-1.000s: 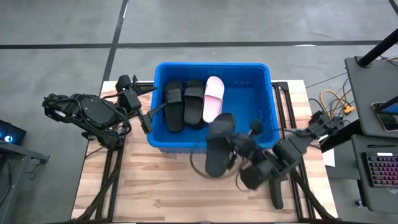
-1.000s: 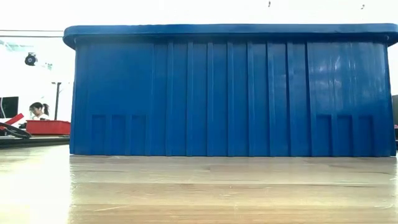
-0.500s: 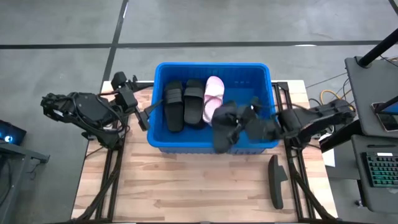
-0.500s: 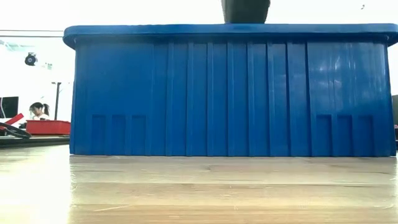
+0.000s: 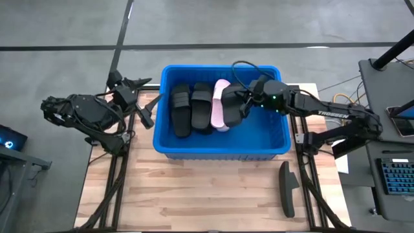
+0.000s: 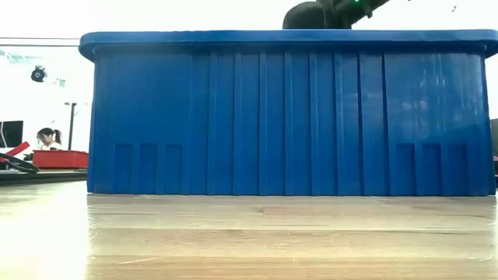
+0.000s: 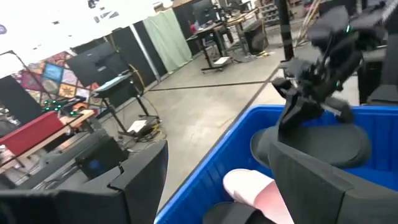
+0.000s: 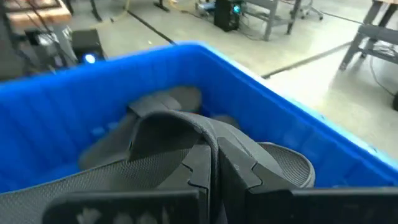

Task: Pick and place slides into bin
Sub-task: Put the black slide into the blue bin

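The blue bin [image 5: 265, 129] stands on the wooden table; its near wall fills the low view [image 6: 288, 117]. Two black slides [image 5: 181, 111] [image 5: 202, 107] and a pink slide [image 5: 218, 111] lie side by side on the bin's floor at its left. My right gripper [image 5: 248, 103] is over the bin's middle, shut on another black slide [image 5: 231, 110] just right of the pink one. My left gripper [image 5: 147, 102] waits open outside the bin's left wall. A further black slide [image 5: 286, 189] lies on the table at the near right. My right gripper pinches the black slide's broad strap [image 8: 177, 127] between its two fingers [image 8: 199, 171], which lie across the strap. It comes from the table's right side, slanting down. The slide hangs tilted above the bin, higher than the pink slide [image 7: 249, 186].
The bin's right half [image 5: 262, 123] holds free floor. A metal frame edges the table on both sides [image 5: 116, 175]. A desk with a keyboard [image 5: 396, 178] stands beyond the right edge. A person sits far off in the room [image 6: 48, 138].
My right gripper has carried the black slide from in front of the bin's near wall up over the rim, toward the far edge, down toward the spot beside the pink slide. The slide has turned about with it. My left gripper has drawn slightly away from the bin.
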Available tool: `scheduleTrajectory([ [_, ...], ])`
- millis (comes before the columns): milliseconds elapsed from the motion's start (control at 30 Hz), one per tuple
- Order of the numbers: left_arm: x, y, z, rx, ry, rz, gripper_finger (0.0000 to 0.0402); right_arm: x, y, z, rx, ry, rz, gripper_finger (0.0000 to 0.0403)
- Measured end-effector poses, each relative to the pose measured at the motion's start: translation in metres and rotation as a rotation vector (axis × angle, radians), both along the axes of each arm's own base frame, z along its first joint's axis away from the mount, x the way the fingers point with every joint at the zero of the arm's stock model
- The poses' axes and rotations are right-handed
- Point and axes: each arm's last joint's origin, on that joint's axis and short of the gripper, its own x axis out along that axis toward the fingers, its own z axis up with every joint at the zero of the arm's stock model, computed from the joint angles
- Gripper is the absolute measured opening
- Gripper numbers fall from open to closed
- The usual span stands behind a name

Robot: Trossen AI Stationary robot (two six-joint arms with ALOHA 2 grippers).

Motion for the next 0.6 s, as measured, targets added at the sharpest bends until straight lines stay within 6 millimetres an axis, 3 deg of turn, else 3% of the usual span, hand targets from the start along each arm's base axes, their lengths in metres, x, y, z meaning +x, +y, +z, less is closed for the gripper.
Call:
scheduleTrajectory([
  [200,-0.001,0.001,0.000,0.010,-0.003,0.052,0.0262,-0.013,-0.021,-0.043,0.020,0.057,-0.014,0.0009],
  [600,-0.005,0.004,0.002,0.026,-0.021,0.160,0.0262,-0.040,-0.046,-0.076,-0.015,0.181,-0.108,0.0009],
])
